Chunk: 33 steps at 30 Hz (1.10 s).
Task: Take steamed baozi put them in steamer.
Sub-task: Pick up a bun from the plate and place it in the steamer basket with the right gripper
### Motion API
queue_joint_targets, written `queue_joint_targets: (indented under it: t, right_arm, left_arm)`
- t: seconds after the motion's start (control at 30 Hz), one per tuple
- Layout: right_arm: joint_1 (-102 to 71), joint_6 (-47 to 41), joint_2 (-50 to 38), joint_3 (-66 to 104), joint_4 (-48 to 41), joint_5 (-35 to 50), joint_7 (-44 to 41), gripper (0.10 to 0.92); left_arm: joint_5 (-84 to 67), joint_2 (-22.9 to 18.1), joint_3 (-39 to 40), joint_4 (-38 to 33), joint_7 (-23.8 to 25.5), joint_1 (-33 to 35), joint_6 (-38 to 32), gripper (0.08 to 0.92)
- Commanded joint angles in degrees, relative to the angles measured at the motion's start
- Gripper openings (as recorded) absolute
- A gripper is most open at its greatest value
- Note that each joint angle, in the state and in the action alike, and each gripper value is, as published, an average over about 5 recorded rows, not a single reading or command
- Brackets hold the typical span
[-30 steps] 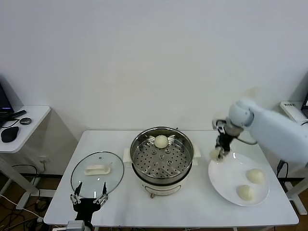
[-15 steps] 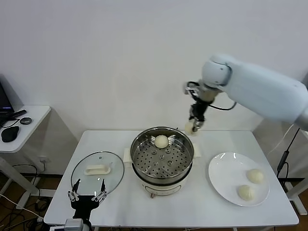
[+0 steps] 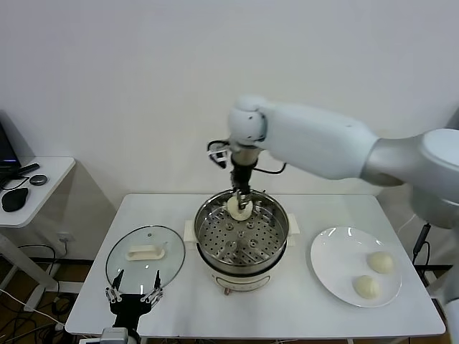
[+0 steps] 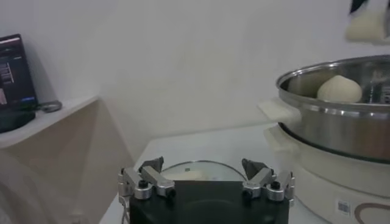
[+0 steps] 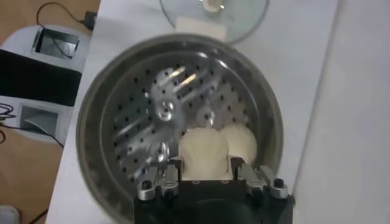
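Above steamer (image 3: 242,236), right gripper (image 3: 239,203) holding round baozi (image 5: 205,153) (no long axis)

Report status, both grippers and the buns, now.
Right gripper shut on baozi above steamer, one bun inside. Left gripper open, idle by glass lid. Nothing blocking.

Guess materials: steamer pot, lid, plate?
Steamer pot: looks like polished stainless steel, with mirror reflections and a perforated tray inside; its base seems to be white plastic.
Lid: clear glass by the look, since the table shows through it, with a metal-looking rim and a white handle, probably plastic.
Plate: glossy white, ceramic or melamine; I cannot tell which.
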Motion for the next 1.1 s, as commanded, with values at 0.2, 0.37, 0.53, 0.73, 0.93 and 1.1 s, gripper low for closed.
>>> queue_joint_targets:
  t: [0.2, 0.37, 0.53, 0.73, 0.93, 1.1]
  right_arm:
    - [-6.93, -0.78, 9.57, -1.88, -5.39, -4.38, 2.94, 0.516]
    - [-8.23, -0.76, 9.88, -2.46, -6.04, -4.98, 3.17, 0.518]
    - [-9.14, -0.99, 10.03, -2.35, -6.04, -4.84, 3.5, 0.518]
    - [-9.6, -1.08, 9.91, -1.91, -6.05, -4.82, 3.91, 0.518]
    - [-9.35, -1.31, 9.31, -1.31, -5.31, -4.01, 4.58, 0.611]
    - [-8.52, -1.66, 7.83, -0.61, -3.78, -3.27, 4.65, 0.754]
  left_arm:
    - [0.2, -0.1, 0.67, 0.27, -0.02, -0.05, 0.1, 0.823]
    - [0.1, 0.13, 0.64, 0.44, -0.03, -0.09, 0.02, 0.823]
    - [0.05, 0.54, 0.55, 0.74, 0.03, -0.26, -0.02, 0.823]
    - [-0.01, 0.5, 0.66, 0.69, 0.06, -0.29, -0.03, 0.823]
    - [-0.12, 0.46, 0.63, 0.77, 0.07, -0.39, -0.02, 0.823]
    - [-0.12, 0.4, 0.56, 0.93, 0.07, -0.44, -0.02, 0.823]
